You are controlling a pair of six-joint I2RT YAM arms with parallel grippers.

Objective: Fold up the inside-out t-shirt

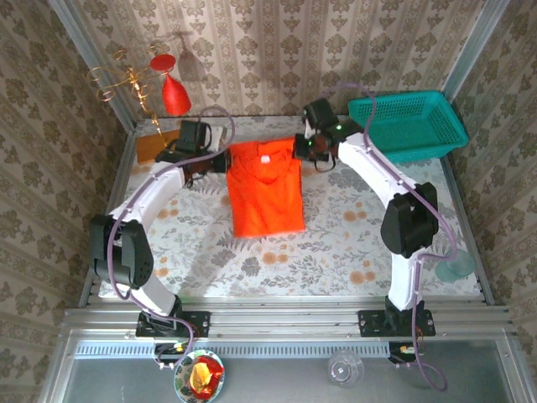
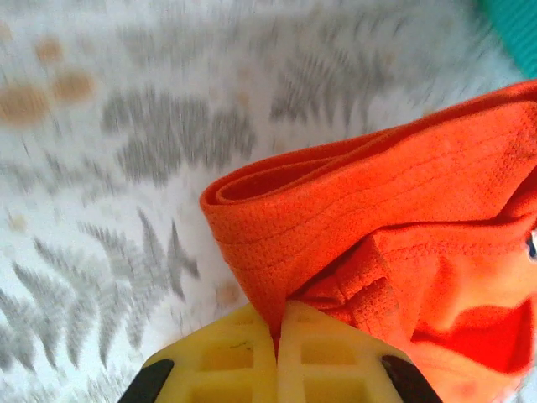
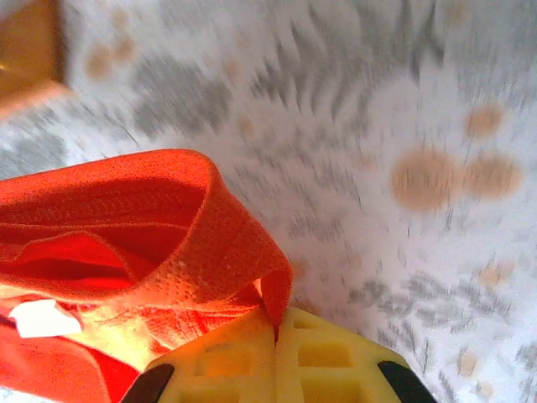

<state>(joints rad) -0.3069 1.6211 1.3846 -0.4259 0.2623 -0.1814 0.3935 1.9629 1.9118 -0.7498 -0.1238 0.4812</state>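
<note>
The left gripper (image 1: pixel 220 161) has its jaws shut tight on the left shoulder edge of the inside-out t-shirt (image 1: pixel 267 189). In the left wrist view its yellow pads (image 2: pixel 226 357) meet with only a pinch of orange cloth between them. From that pinch the t-shirt (image 2: pixel 394 243) rises in a rolled fold that spreads ahead and to the right of the jaws. The garment hangs between the two sets of jaws above the floral tablecloth (image 1: pixel 352 243), collar end level with them and hem trailing back toward the arm bases. The right gripper (image 1: pixel 302 147) is likewise clamped on the opposite shoulder edge. In the right wrist view its pads (image 3: pixel 327 357) press together on a loop of the t-shirt (image 3: pixel 126 218) that curls ahead and left of the jaws. A white label (image 3: pixel 42 319) lies just left of them. To the right of the right jaws sits a teal basket (image 1: pixel 407 124).
</note>
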